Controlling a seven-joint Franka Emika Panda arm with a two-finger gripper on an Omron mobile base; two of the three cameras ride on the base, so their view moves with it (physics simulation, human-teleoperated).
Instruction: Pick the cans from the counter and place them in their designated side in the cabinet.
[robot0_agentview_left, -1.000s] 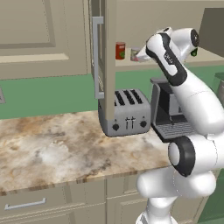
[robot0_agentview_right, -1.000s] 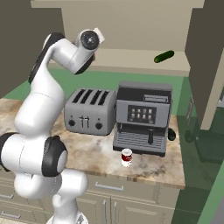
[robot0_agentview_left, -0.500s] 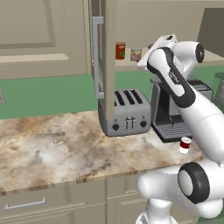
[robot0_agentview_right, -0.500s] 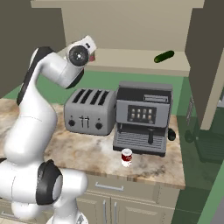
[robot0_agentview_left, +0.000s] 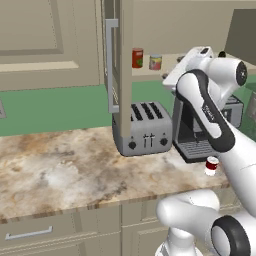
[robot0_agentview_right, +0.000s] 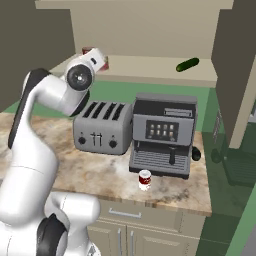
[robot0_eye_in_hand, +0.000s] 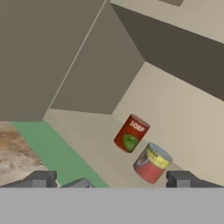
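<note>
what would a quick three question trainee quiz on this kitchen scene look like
1. True or false: the yellow-and-red banded can is already on the cabinet shelf beside the tall red can.
2. Which can is left on the counter? A) the red-and-white can in front of the coffee machine B) one on top of the toaster C) none
3. Fill in: the hand has its fingers spread ____ with nothing between them.

Key: 1 true; 2 A; 3 open
</note>
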